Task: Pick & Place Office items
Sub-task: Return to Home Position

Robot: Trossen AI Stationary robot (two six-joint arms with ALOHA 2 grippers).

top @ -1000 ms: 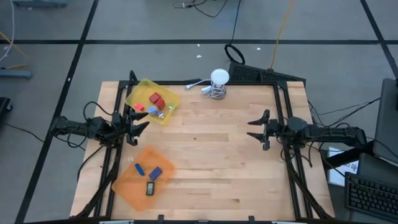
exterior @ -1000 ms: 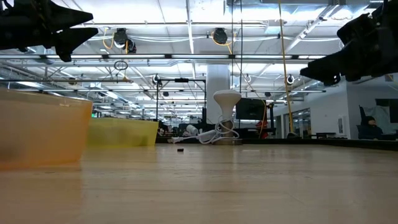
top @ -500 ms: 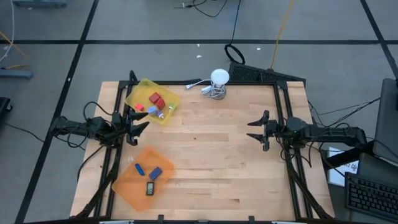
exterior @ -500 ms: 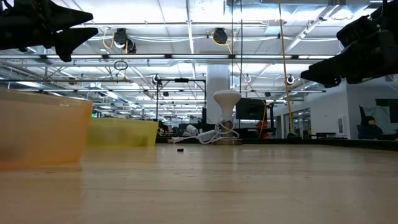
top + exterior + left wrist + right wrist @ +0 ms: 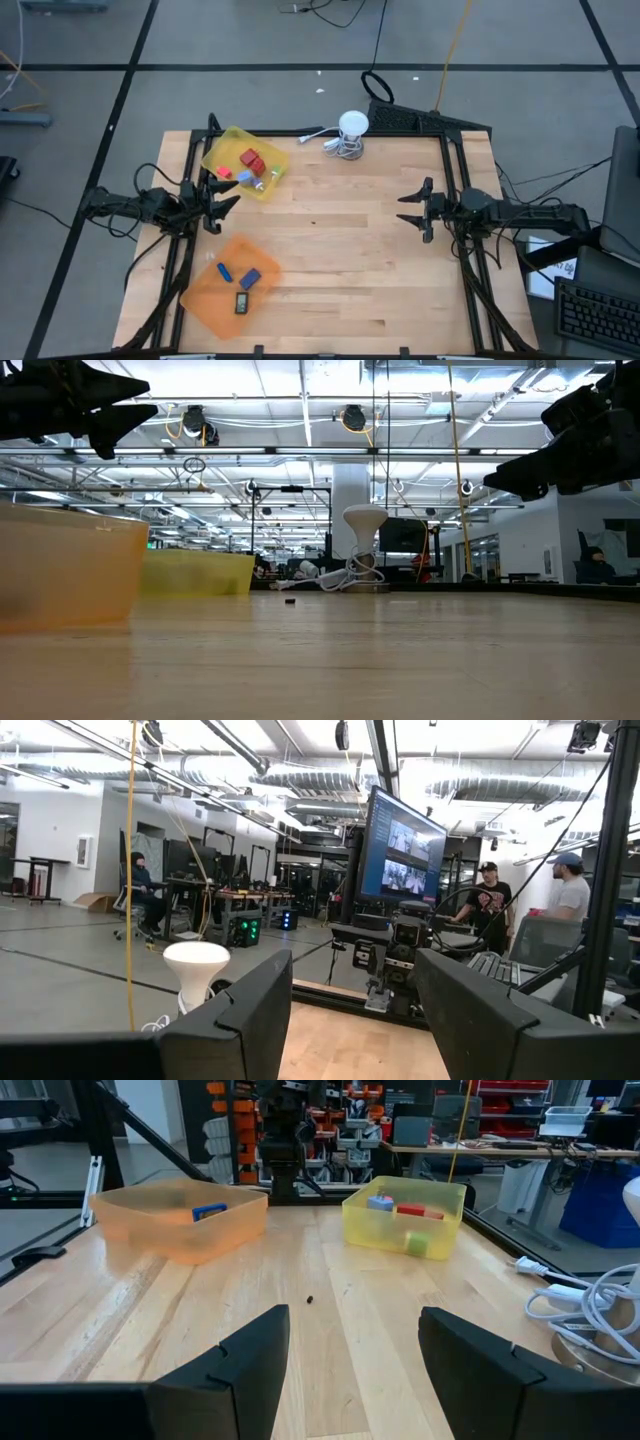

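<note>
The office items lie in two trays at the table's left. A yellow tray [image 5: 245,163] holds red pieces [image 5: 251,160] and a blue one [image 5: 245,178]. An orange tray [image 5: 231,286] holds blue pieces [image 5: 250,279] and a dark one [image 5: 242,303]. A tiny dark speck [image 5: 310,1299] rests on the bare wood mid-table. My left gripper [image 5: 225,200] hovers open between the two trays, above the table's left edge. My right gripper [image 5: 412,209] hovers open at the right side, its fingers pointing toward the table's left. Neither holds anything.
A white round object with a coiled cable [image 5: 350,134] stands at the far edge. Bare wood [image 5: 340,260] spans the middle of the table. People [image 5: 490,900] and screens show in the room beyond the table's right side.
</note>
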